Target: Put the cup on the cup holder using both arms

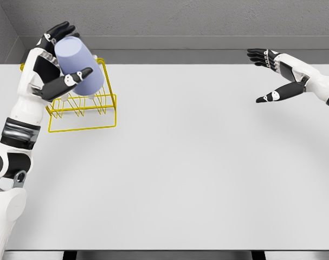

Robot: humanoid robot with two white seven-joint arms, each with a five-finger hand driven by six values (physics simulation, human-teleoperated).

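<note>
Lavender cup (78, 66) was gripped, tilted, by the left robot hand (60, 62) over the yellow wire cup holder (83, 111) at ten o'clock; misaligned release could topple it. Right robot hand (275, 76) was held spread, empty.

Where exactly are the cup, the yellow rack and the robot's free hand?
cup (77, 65), head view, on its lavender side wall.
yellow wire cup holder (83, 128), head view, on its front base wire.
right hand (281, 76), head view, on the open palm, holding nothing.
</note>
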